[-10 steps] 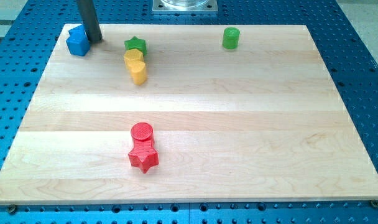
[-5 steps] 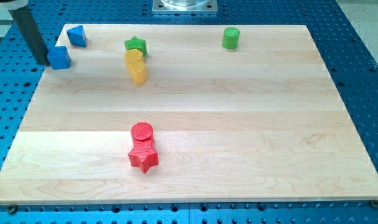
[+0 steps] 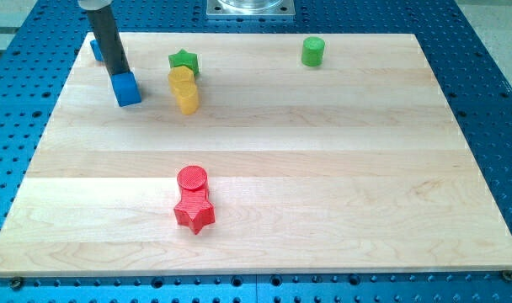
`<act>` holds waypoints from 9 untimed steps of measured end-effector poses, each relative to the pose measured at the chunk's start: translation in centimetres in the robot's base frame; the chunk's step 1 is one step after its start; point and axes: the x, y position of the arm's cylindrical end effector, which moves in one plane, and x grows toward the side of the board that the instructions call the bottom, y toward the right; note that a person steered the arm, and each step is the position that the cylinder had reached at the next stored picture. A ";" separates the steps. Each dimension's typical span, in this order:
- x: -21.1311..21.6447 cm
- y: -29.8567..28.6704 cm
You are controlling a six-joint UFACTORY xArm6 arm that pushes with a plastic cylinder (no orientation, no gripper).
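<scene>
- Wooden board (image 3: 323,168): a pale, planked rectangle lying on a blue perforated table (image 3: 492,101); it is the landmark for every entry below.
- Rod: dark and straight, coming down from the view's top over the board's top-left corner. My tip (image 3: 121,74) sits against the far side of the blue cube. There are no jaws on this rod, so nothing is released, clenched or grasped; contact is by pushing only.
- Red star (image 3: 194,212): in the board's lower half, left of centre.
- Red cylinder (image 3: 192,178): touching the red star on its upper side.
- Blue cube (image 3: 127,89): near the board's top-left corner, on the near side of my tip and touching it.
- Yellow blocks (image 3: 184,89): two, stacked in a short column near the board's top edge, right of the blue cube.
- Green star (image 3: 183,61): touching the yellow blocks from above.
- Green cylinder (image 3: 312,51): alone near the board's top edge, right of centre.
- Second blue block (image 3: 96,49): at the board's top-left corner, mostly hidden behind the rod; shape not readable.
</scene>
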 end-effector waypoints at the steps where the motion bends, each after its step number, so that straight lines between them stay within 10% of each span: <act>1: 0.0 0.1; 9: -0.8 8.3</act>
